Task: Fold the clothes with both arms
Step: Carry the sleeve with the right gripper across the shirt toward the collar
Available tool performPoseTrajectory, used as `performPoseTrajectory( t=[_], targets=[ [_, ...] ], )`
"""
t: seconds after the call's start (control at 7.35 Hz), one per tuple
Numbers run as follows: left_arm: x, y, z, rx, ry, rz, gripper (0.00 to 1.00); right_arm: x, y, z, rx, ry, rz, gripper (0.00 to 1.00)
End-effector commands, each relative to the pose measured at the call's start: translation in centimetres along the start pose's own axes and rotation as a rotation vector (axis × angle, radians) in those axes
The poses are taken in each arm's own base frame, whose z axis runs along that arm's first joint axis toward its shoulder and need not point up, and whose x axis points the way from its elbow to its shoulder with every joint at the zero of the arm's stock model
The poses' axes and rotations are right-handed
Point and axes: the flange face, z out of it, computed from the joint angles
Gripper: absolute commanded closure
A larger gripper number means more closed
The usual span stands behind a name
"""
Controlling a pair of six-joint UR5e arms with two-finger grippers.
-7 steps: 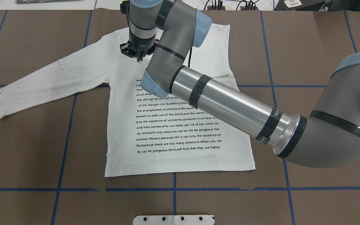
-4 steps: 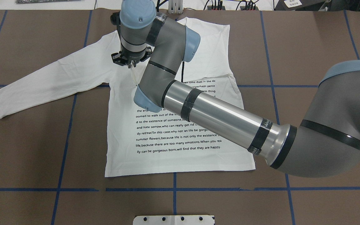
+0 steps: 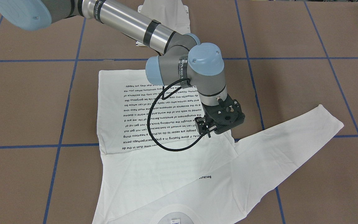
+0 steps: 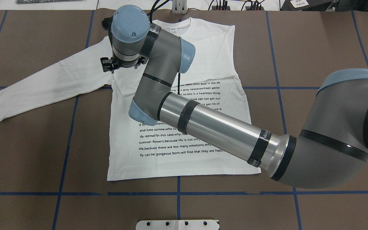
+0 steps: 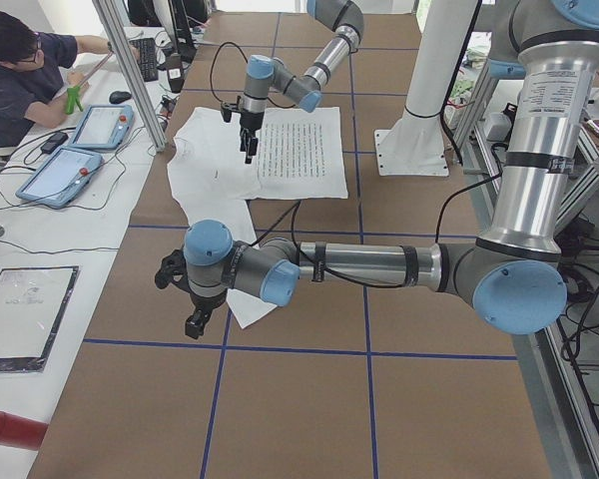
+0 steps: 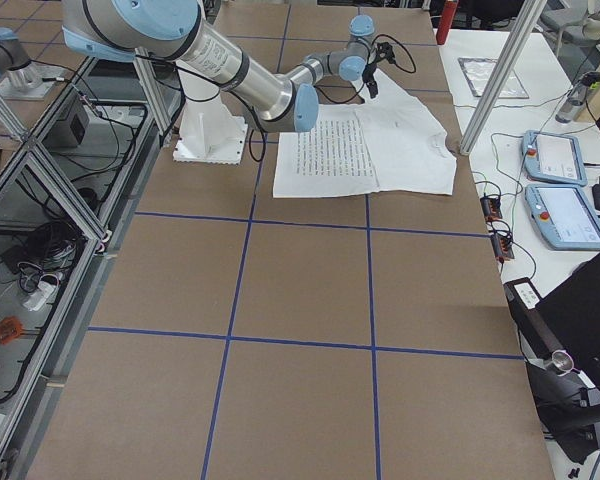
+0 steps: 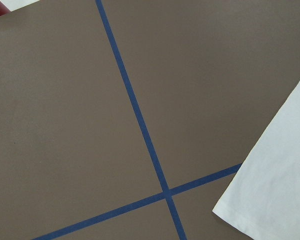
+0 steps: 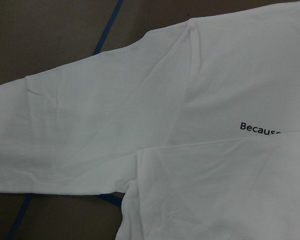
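Shirt [image 4: 126, 159] lies flat on the brown surface [image 4: 27, 153], print up, one sleeve [image 4: 49, 83] stretched outward and a plain white fold across its chest. Right tool [image 3: 206, 127] hangs over the shirt's armpit. Left tool [image 5: 195, 321] hangs just beside the shirt's cuff. Whether either tool is spread or pressed together, I cannot tell.

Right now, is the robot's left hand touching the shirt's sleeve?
Apart. The exterior left view shows the left hand over bare table beside the sleeve cuff; its wrist view sees that cuff off to one side.
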Motion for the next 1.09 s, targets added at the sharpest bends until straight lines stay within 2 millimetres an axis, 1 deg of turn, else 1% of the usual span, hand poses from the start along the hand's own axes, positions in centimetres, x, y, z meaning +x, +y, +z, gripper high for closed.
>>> performPoseTrajectory(
  t=[0.0,0.14,0.27,0.41,0.54,0.68,0.82,0.95],
  targets=[
    [3.0,-0.4,1.6,0.037,0.015,-0.123,0.01,1.2,-0.2,-2.7,-0.024,0.062,0.086,0.01],
    [3.9,1.5,3.3,0.043,0.034,-0.153,0.01,3.5,0.2,-5.5,-0.061,0.138,0.11,0.01],
    [5.5,3.2,4.8,0.062,0.064,-0.208,0.01,6.3,0.2,-7.6,-0.101,0.161,0.145,0.01],
    [8.1,4.5,6.8,0.068,0.095,-0.28,0.01,10.5,-0.8,-9.6,-0.147,0.158,0.199,0.0],
    [10.4,5.9,7.8,0.078,0.083,-0.328,0.01,15.7,0.0,-11.9,-0.168,0.166,0.229,0.0],
    [12.7,6.3,8.7,0.078,0.064,-0.39,0.01,21.3,0.8,-14.4,-0.202,0.185,0.206,0.0],
    [12.9,7.0,9.4,0.054,0.061,-0.408,0.01,26.8,1.0,-17.1,-0.24,0.196,0.195,0.0],
    [14.1,7.4,11.2,0.011,0.059,-0.404,0.01,32.8,1.9,-19.0,-0.265,0.192,0.186,0.0]
  ],
)
